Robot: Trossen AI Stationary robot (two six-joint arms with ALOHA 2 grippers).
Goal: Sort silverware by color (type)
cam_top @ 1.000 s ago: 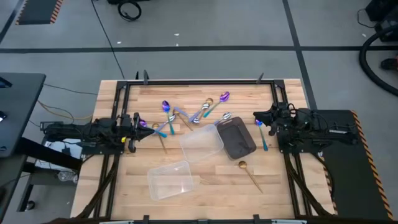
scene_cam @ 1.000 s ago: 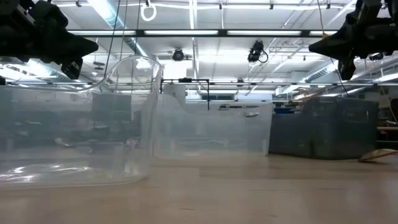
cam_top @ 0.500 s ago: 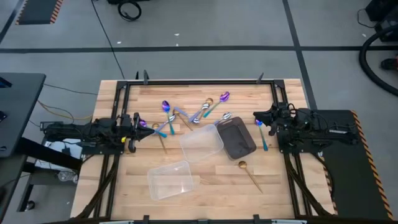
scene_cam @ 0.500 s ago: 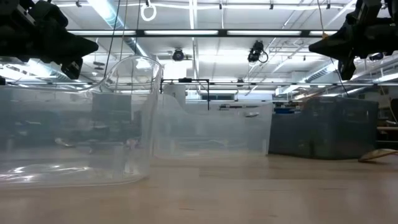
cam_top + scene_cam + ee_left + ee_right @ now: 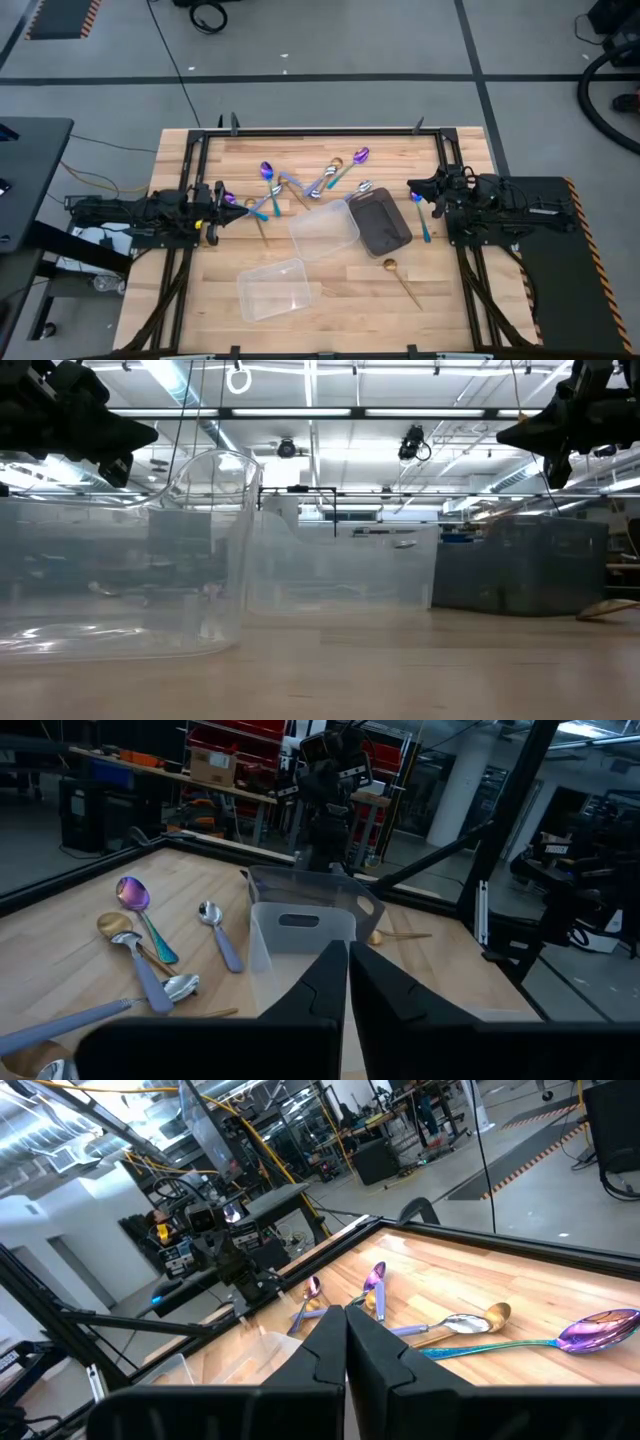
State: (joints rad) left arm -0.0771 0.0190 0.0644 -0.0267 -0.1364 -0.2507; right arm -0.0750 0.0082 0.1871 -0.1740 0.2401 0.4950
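Note:
The silverware lies scattered on the wooden table [image 5: 200,160]. Iridescent, silver and gold spoons [image 5: 268,190] cluster at the far left, and more spoons [image 5: 335,173] lie at the far middle. A teal-handled spoon [image 5: 423,218] lies below my right gripper, and a gold spoon [image 5: 401,279] lies near the front right. My left gripper [image 5: 222,199] hovers shut and level at the table's left side, its fingers [image 5: 347,970] pointing at the cluster. My right gripper [image 5: 411,187] hovers shut and level at the right side [image 5: 345,1342]. Neither holds anything.
A dark rectangular tray [image 5: 383,222] sits right of centre. One clear plastic container [image 5: 324,231] stands beside it, and a second [image 5: 272,289] stands near the front edge. A black frame [image 5: 320,131] rims the table.

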